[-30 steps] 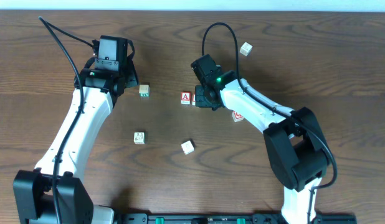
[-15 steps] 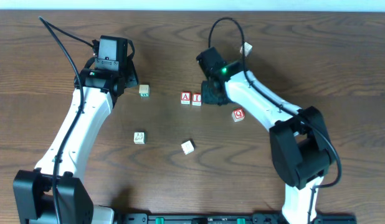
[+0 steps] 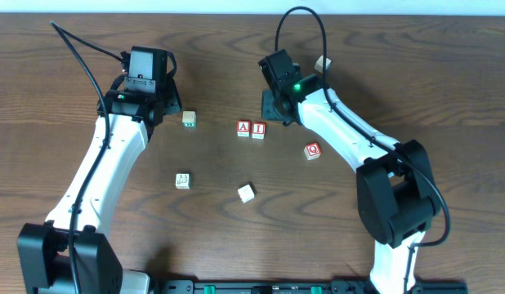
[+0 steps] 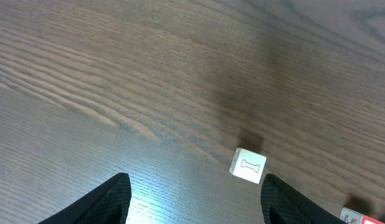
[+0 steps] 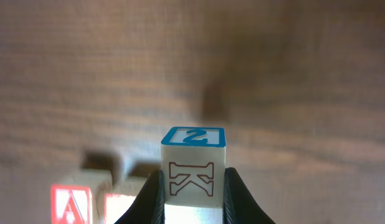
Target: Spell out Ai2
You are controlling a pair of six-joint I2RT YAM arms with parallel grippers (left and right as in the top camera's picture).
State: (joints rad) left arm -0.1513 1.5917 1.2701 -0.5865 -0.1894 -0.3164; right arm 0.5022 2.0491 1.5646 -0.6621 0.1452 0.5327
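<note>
Status: right gripper (image 5: pixel 194 200) was clamped on the "2" cube (image 5: pixel 194 163), jaws closed to the cube's width on its two side faces. Outlined K faced up, blue-framed 2 on a side face, and the cube was clear of the table (image 3: pixel 416 49) by my read. "A" cube (image 3: pixel 243 128) and "I" cube (image 3: pixel 258 129) sat side by side near table centre, edges touching or nearly (overhead too coarse to say). The held cube hung at about 1 o'clock from the I, and the free slot for it was at 3 o'clock of the I. "Q" cube (image 3: pixel 312 151) lay at 4 o'clock of the I, apart from it. The left gripper (image 4: pixel 195 186) was wide open with nothing in it, one pale spare cube (image 4: pixel 248 167) on the wood just to its right at 4 o'clock.

Handling: small wooden cube, probably light, rigid, not fragile. Smooth faces could slip or twist, so pinch flat on opposite sides at mid-height, as here. No containers in view.
</note>
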